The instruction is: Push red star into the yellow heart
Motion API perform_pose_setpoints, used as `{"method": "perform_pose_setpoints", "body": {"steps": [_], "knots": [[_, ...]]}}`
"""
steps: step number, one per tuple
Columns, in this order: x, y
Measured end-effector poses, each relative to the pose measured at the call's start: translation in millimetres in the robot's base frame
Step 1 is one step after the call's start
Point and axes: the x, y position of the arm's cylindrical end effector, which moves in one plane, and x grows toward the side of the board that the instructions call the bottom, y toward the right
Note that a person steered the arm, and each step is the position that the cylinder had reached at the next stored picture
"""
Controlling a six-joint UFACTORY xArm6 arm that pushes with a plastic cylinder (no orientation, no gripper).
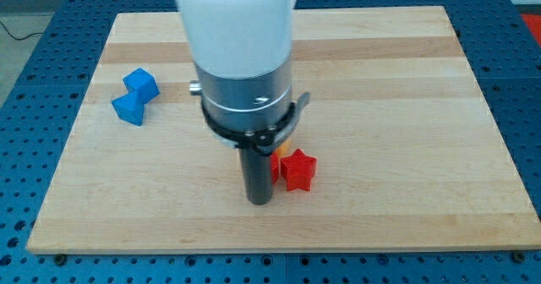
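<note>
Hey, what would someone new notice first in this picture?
The big white and grey arm fills the view's centre, its dark rod ending at my tip, just left of the red star. A sliver of the yellow heart peeks out behind. Two blue blocks sit at the view's left.

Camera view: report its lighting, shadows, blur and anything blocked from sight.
Camera view: even, soft light on the wooden board, no glare; faint shadows under the blue blocks; the arm's white upper body is soft-focus and its dark collar and rod hide most of the yellow heart; red star and my tip are sharp.
</note>
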Motion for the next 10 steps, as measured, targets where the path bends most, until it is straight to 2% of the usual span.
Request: {"method": "perform_pose_setpoints", "body": {"steps": [2, 3, 5, 7, 9, 10], "knots": [[17.1, 23.6], [15.5, 55.8], [-20.3, 50.3], [-25.8, 61.6], [10.0, 67.2], [11.4, 67.2]]}}
